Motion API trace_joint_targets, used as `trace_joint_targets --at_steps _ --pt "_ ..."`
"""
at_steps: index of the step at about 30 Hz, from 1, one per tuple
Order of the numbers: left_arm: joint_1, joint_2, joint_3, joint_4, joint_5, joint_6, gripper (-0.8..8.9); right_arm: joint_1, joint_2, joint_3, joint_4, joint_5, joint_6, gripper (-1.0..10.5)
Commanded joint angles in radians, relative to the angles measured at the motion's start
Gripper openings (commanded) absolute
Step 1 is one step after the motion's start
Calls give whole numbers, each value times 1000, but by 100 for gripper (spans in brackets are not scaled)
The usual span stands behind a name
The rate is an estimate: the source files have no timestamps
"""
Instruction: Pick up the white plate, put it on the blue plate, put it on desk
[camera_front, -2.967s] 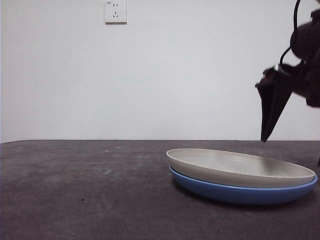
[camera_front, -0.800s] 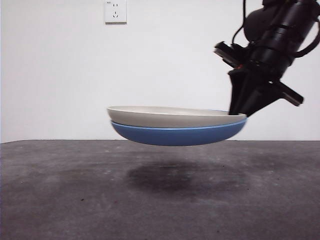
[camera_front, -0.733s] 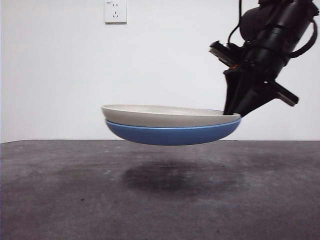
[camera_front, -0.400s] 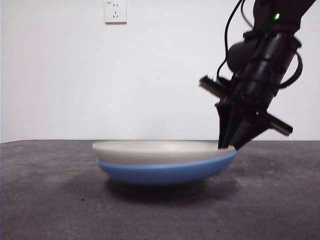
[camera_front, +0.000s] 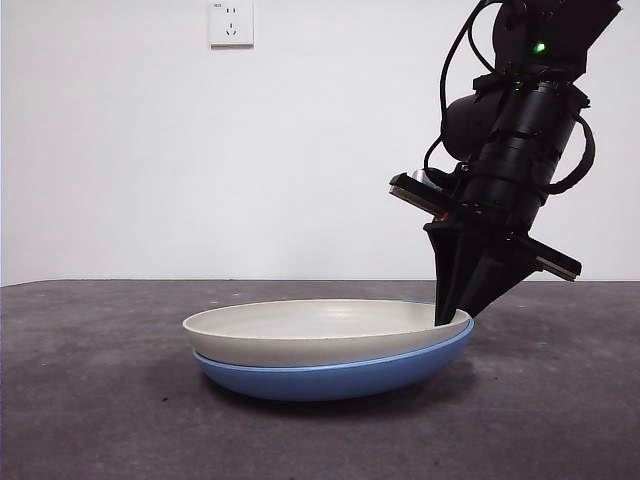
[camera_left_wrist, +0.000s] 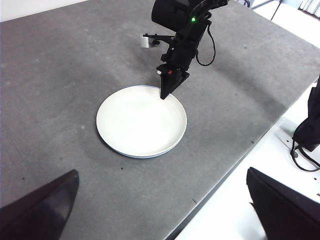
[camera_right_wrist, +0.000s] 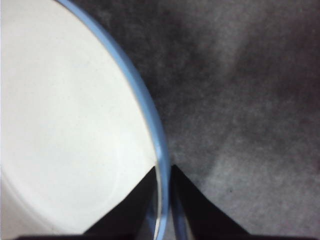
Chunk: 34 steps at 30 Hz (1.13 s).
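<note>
- White plate (camera_front: 320, 328): round, wide, shallow, matte cream; nested inside the blue plate (camera_front: 340, 375). Nothing lies in it. In front view it sits tilted, edge by the gripper higher than the far edge.
- From the left wrist view the white plate (camera_left_wrist: 141, 121) fills nearly all the blue one; only a thin blue edge (camera_left_wrist: 175, 145) shows round it.
- Blue plate: glossy mid-blue, raised rim, approx same size as the white. Its underside rests on the desk (camera_front: 100, 400), w/ the rim near the gripper looking slightly raised.
- Right wrist view: smooth cream inside of white plate (camera_right_wrist: 65, 130), thin shiny blue rim (camera_right_wrist: 145, 107) curving beside it, rough desk (camera_right_wrist: 240, 90) beyond.
- Right gripper (camera_front: 455, 318): black, pointed, comes down from upper right of front view onto the stack's rim. Jaws close together w/ both rims pinched between them; one jaw inside the white plate, other outside the blue rim (camera_right_wrist: 162, 200).
- Same gripper seen from left wrist cam (camera_left_wrist: 164, 95), tip at the stack's edge.
- Desk: broad, flat, dark grey, rough mottled matte (camera_left_wrist: 60, 60).
- Left gripper (camera_left_wrist: 160, 210): well apart from plates, above the desk edge, jaws spread wide, holding nothing.
- White wall socket (camera_front: 231, 23) on plain wall behind.
</note>
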<state>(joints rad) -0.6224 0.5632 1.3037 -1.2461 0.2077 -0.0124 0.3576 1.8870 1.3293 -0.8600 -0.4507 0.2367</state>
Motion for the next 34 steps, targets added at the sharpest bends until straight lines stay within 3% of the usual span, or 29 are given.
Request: trace_joint_targets --at_steps 1,10,20,26,34 --pt "-7 4 12 13 -3 13 665 18 23 18 -18 -3 -37 10" --pt "-7 4 12 12 -3 13 665 26 29 18 -15 7 -43 18" --pt "-7 4 12 12 -3 13 665 10 3 22 -19 64 -65 432" --pt "-7 4 12 12 -3 13 665 -8 -112 44 -100 130 -88 500" --pt "-7 4 12 12 -3 13 665 -14 -406 46 -227 253 -99 630"
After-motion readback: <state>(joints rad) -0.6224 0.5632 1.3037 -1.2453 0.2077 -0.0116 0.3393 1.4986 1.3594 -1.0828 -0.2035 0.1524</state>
